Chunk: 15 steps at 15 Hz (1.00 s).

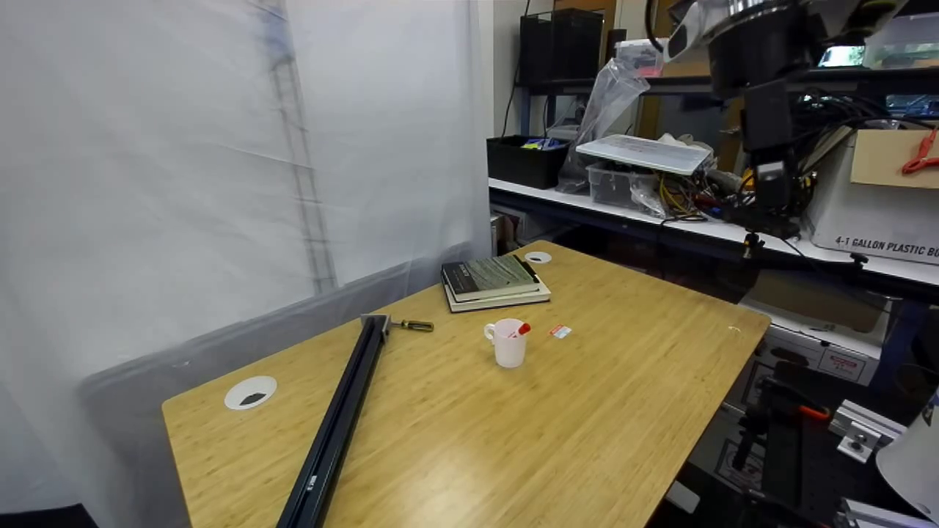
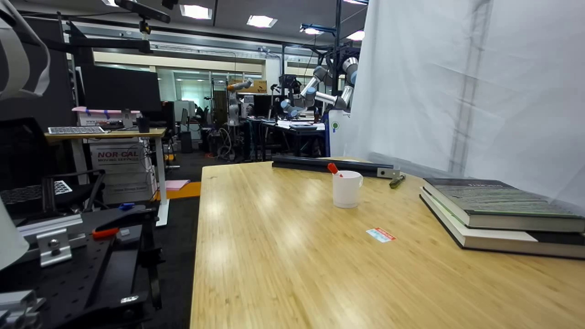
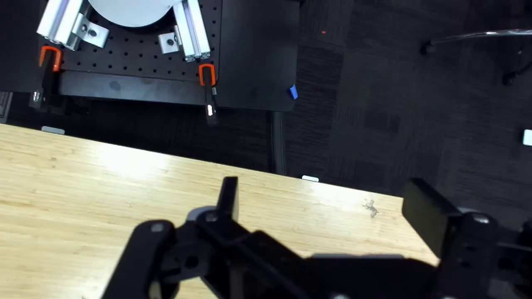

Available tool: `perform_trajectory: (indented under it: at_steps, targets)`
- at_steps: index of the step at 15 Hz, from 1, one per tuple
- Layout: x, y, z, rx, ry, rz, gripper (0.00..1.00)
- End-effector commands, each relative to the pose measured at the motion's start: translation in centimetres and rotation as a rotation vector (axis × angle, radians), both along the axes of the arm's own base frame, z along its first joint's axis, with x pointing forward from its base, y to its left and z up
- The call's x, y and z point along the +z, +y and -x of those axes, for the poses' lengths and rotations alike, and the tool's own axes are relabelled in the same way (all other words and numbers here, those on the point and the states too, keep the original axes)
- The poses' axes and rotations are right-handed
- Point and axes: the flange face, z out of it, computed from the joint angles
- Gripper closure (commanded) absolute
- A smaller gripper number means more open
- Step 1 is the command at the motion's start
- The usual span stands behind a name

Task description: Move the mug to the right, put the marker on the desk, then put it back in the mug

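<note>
The small white mug [image 1: 508,350] stands upright on the light-wood desk [image 1: 623,381], and it also shows in an exterior view [image 2: 346,193]. The red marker [image 1: 524,329] stands tilted inside the mug with its red end above the rim, seen too in an exterior view [image 2: 333,169]. My gripper [image 3: 323,187] is open and empty in the wrist view, high above the desk's edge [image 3: 104,195]. In an exterior view the gripper [image 1: 763,209] hangs well above and apart from the mug. The mug and marker are out of the wrist view.
A long black bar [image 1: 337,425] and a screwdriver [image 1: 414,325] lie on the desk. Two stacked books [image 1: 491,282] lie near the curtain [image 1: 183,183]. A small white-red scrap [image 1: 560,331] lies beside the mug. Cluttered shelving [image 1: 543,194] stands behind the arm.
</note>
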Motion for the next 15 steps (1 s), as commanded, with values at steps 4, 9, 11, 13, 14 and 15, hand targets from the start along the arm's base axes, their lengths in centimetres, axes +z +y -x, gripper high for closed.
perform_trajectory:
  at_steps: [4, 9, 11, 13, 14, 15]
  targets:
    - [-4.1, 0.5, -4.4, 0.008, 0.040, 0.019, 0.00]
    - [-8.2, 0.4, -6.9, 0.009, 0.014, 0.081, 0.00]
    - [-9.5, -0.1, -8.2, 0.010, 0.000, 0.094, 0.00]
    - [-10.7, -0.6, -9.6, -0.005, -0.014, 0.109, 0.00]
    - [-11.3, -0.8, -10.4, -0.009, -0.018, 0.112, 0.00]
    - [-11.8, -1.1, -11.0, -0.013, -0.027, 0.116, 0.00]
